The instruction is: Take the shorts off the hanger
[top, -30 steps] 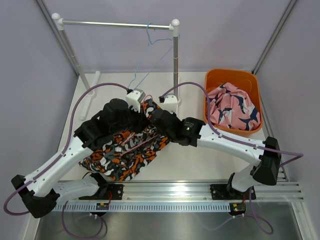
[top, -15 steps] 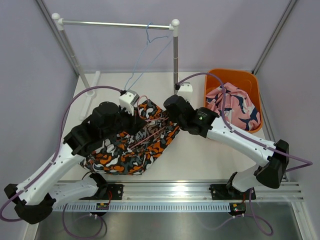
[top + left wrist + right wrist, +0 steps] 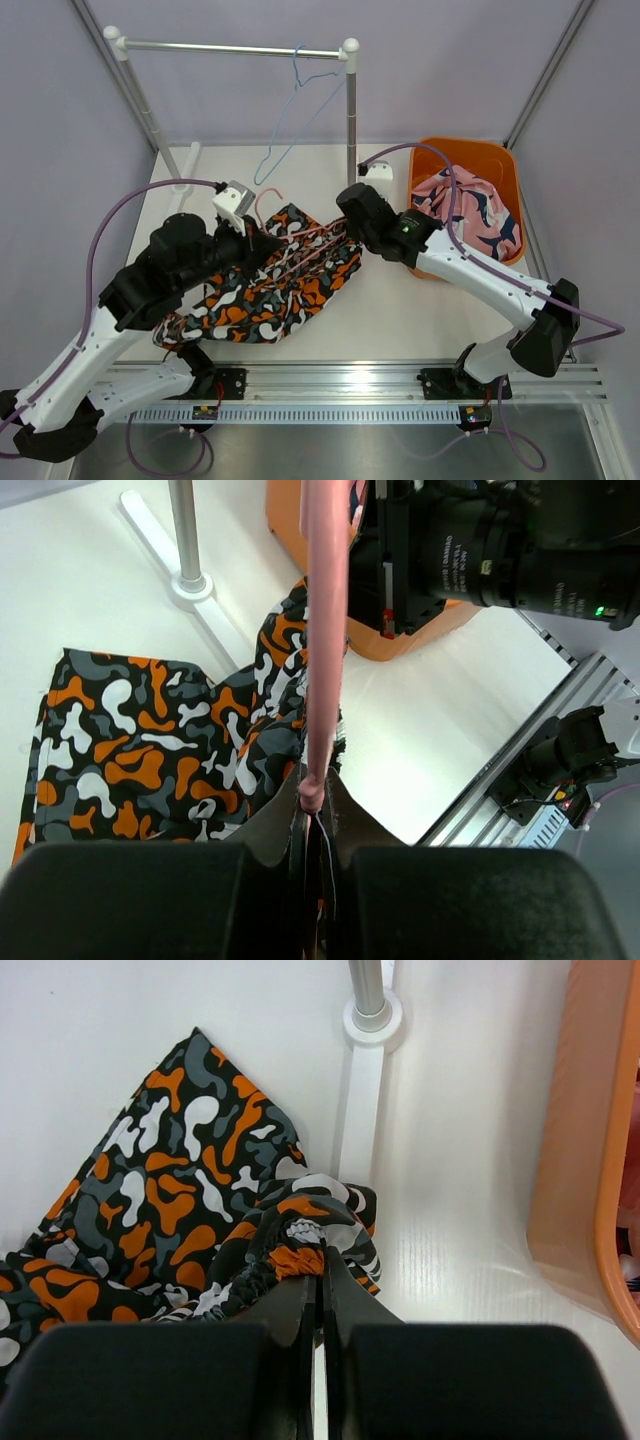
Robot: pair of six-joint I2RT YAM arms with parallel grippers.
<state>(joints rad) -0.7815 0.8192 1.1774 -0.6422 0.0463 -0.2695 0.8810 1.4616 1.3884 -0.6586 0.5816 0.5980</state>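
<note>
Just in front of the rack post, the left gripper is pinching the pink hanger and the right gripper is pinching the waistband of the black shorts, which are hanging there over the bench. A crosswise pull is risking a snag on the hanger — cloth bunching. Left of the post the bench is partly covered by the black shorts, while the orange bin, holding the pink shorts, is crowding its right.

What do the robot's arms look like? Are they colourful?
The left arm and the right arm are white tubes joined by chunky black joints. A thin purple cable loops along each. The right arm has a tiny green light. The left pincer and right pincer are black with thin tips.
</note>
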